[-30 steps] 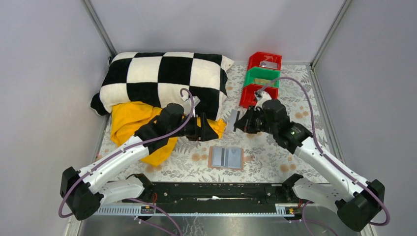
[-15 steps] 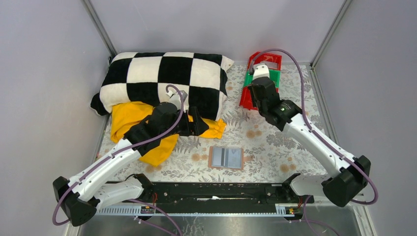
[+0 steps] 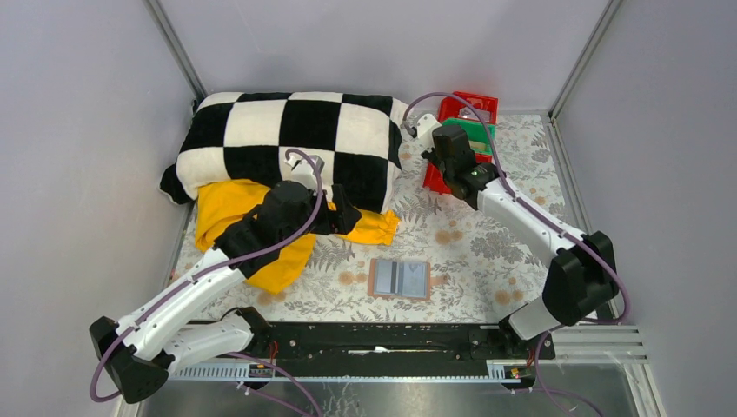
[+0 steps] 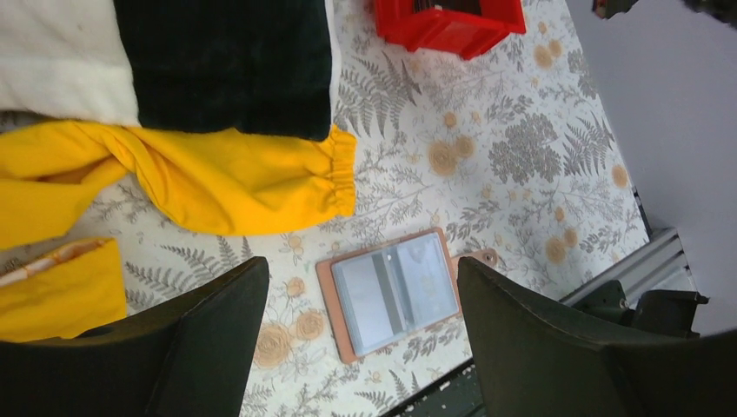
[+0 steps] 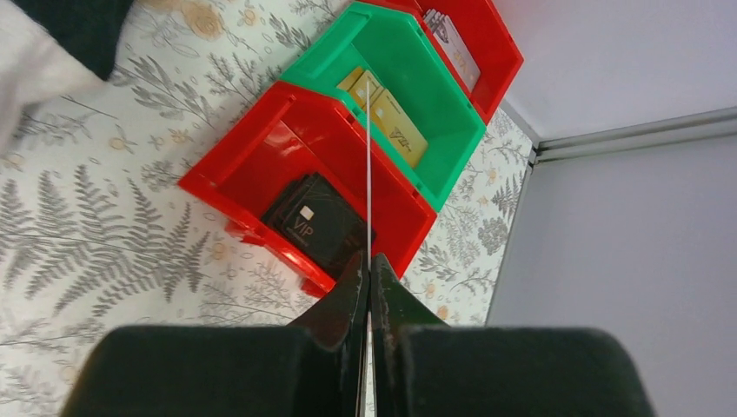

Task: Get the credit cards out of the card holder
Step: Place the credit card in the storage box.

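Card holder (image 3: pixel 400 279) lies open on the tabletop (image 3: pixel 487 252), towards its near edge. Left claw (image 3: pixel 346 213) hangs wide open, empty. Right claw (image 5: pixel 368 265) pinches one credit card (image 5: pixel 368 174) edge-on near the red bin (image 5: pixel 261 165).

**Colours We Find Across the Table**

We see a black-and-cream checked pillow (image 3: pixel 291 139), a yellow cloth (image 3: pixel 235 217) and a grey-fern, tan-rose table cover (image 3: pixel 469 243). The card holder (image 3: pixel 399 279) is tan-edged with grey-blue panels. A red bin (image 5: pixel 235 139) holds a black card (image 5: pixel 317 221), and a green bin (image 5: pixel 417 61) holds gold cards (image 5: pixel 395 122).
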